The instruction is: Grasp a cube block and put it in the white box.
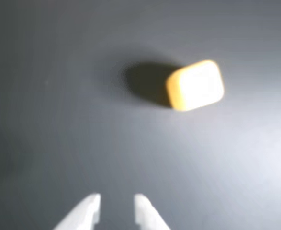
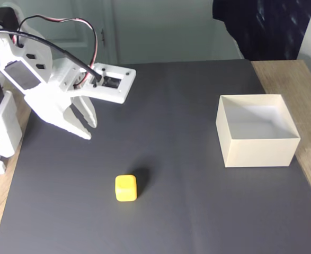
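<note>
Wrist view, cube block [image 1: 196, 85]: sits in the upper right of the frame on the dark mat [image 1: 59, 120], its shadow falling to its left; the picture is blurred, so its faces read only as pale yellow.
Wrist view, gripper [image 1: 117, 210]: two white fingertips enter at the bottom edge, slightly parted with nothing between them, well apart from the cube.
Fixed view, gripper [image 2: 89, 128]: hangs in the upper left, above the mat, jaws seemingly released and empty.
Fixed view, cube block [image 2: 125, 188]: lies low and left of centre, below the gripper.
Fixed view, white box [image 2: 257, 151]: stands at the right, open-topped.
</note>
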Tool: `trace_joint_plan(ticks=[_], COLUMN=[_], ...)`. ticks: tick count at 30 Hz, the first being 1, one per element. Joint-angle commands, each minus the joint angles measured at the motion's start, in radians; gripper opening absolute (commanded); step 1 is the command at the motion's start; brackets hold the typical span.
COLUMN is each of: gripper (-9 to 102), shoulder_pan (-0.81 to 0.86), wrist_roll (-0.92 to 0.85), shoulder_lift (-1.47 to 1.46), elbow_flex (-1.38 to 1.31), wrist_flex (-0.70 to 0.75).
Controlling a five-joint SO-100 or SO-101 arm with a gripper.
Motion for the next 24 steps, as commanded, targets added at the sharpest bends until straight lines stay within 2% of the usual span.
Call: trace_joint_plan(ticks=[1, 14, 18, 24], gripper=[10, 11, 11, 18], shoulder_pan=[0.060, 0.219, 0.272, 0.321], wrist_roll=[0.040, 0.084, 0.084, 0.064], shoulder_lift=[-0.057, -0.411, -0.476, -0.540], elbow_flex=[-0.089, -0.365, -0.374, -0.359], wrist_flex=[-0.012, -0.124, -0.175, -0.247])
